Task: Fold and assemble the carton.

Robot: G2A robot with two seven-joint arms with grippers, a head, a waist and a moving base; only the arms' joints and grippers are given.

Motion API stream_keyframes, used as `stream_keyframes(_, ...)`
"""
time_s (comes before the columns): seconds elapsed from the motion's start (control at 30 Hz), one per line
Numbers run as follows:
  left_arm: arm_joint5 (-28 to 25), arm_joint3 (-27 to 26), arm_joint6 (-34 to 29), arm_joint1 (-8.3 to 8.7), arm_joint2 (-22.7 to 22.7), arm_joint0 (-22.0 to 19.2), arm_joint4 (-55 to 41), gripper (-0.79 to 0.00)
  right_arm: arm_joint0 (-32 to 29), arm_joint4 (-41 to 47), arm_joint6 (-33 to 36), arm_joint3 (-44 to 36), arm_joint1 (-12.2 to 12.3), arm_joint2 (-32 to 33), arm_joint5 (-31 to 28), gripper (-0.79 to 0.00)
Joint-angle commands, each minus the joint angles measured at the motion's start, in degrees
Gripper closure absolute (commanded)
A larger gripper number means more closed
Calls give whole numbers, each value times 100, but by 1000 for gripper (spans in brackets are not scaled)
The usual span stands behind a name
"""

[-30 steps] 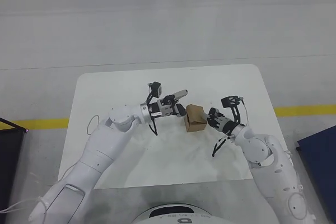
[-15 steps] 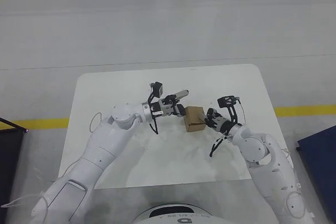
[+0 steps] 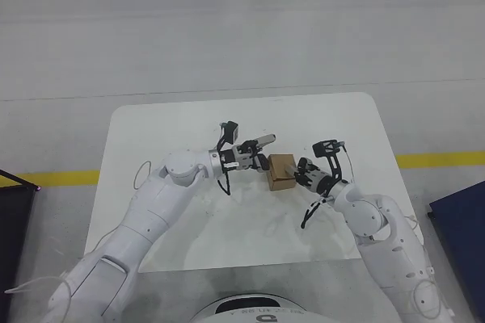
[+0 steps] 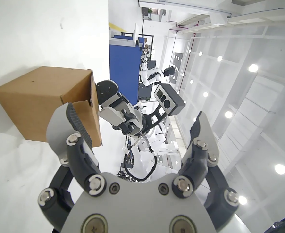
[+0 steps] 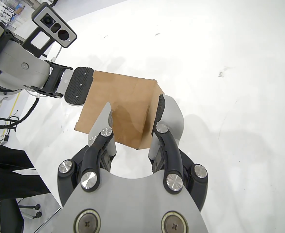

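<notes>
Carton [image 3: 281, 170], small and brown with one end open, is on the white worktop [image 3: 162, 202] a little right of its middle, between the two grippers. Right gripper [image 5: 135, 111] has its jaws half open around the carton's near corner, one finger on each side of it. Left gripper [image 4: 132, 122] holds its jaws wide apart, with one finger pad touching the carton's opposite end.

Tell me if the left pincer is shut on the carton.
No, the left pincer is spread wide open, with only one finger at the edge of the carton.
</notes>
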Motion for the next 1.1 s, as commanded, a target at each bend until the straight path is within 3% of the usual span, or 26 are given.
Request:
stream_keyframes(0.0, 0, 40, 15, -21, 38, -29, 6, -785, -5, 20, -8, 2, 3, -3, -6, -388)
stream_keyframes(0.6, -21, 283, 29, -106, 78, -134, 53, -785, 40, -170, 19, 99, 34, -103, 74, -332)
stream_keyframes(1.07, -24, -146, 31, -37, -177, -53, 172, -785, 96, -470, 67, 17, 44, -235, 315, -311)
